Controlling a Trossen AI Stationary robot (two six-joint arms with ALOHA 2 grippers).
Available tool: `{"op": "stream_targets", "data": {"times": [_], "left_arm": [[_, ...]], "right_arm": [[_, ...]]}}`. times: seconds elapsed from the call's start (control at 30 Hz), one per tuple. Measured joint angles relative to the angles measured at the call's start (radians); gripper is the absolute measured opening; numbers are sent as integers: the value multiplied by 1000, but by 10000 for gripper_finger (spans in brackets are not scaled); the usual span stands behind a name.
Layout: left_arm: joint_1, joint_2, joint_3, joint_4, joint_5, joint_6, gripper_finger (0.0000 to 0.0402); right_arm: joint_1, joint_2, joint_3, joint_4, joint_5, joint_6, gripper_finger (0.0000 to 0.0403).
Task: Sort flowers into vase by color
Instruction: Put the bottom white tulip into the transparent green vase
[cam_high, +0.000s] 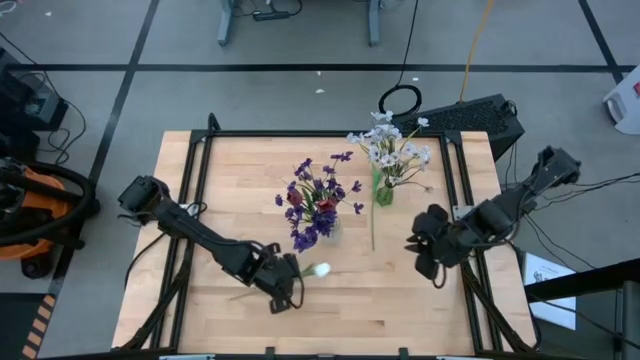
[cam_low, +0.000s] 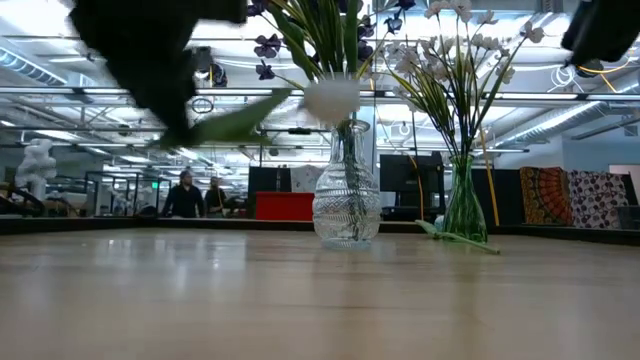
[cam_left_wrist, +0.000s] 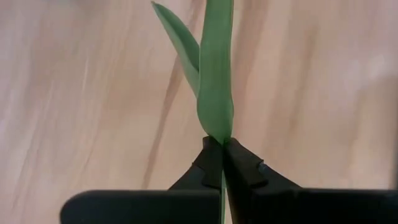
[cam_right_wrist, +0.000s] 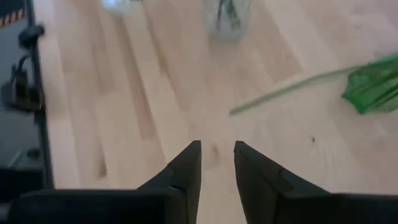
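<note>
My left gripper (cam_high: 287, 284) is shut on a white tulip, whose bud (cam_high: 320, 268) points toward the clear glass vase (cam_high: 325, 228). That vase holds purple sprigs and dark red tulips (cam_high: 312, 200). To its right, the green vase (cam_high: 383, 192) holds pale white blossoms (cam_high: 392, 148). A loose green stem (cam_high: 373, 232) lies flat on the table, one end against the green vase's foot. My right gripper (cam_high: 432, 262) hovers near the table's right edge, open with nothing between its fingers (cam_right_wrist: 217, 165). My left gripper pinches the tulip's green leaf and stem (cam_left_wrist: 216, 132) between its two fingertips. The fingers slant down from the table's left. The flower is lifted clear of the table (cam_low: 240, 120) and lies nearly level, bud (cam_low: 332, 97) toward the clear vase.
A black metal frame (cam_high: 300, 134) runs round the wooden tabletop. The two vases stand close together at the table's middle. Bare wood lies along the near edge (cam_high: 380, 320) and at the far left (cam_high: 220, 170). People stand far back in the room (cam_low: 185, 195).
</note>
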Motion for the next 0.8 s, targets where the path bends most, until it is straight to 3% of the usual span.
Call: {"op": "stream_targets", "data": {"times": [0.27, 0.6, 0.8], "left_arm": [[-7, 0, 138, 103, -131, -10, 1], [-28, 1, 194, 377, -353, 21, 0], [-10, 10, 195, 521, -382, 74, 0]], "right_arm": [[120, -71, 0, -130, -33, 7, 52], [236, -138, 0, -206, 79, -30, 18], [286, -154, 0, -204, 158, -31, 7]]}}
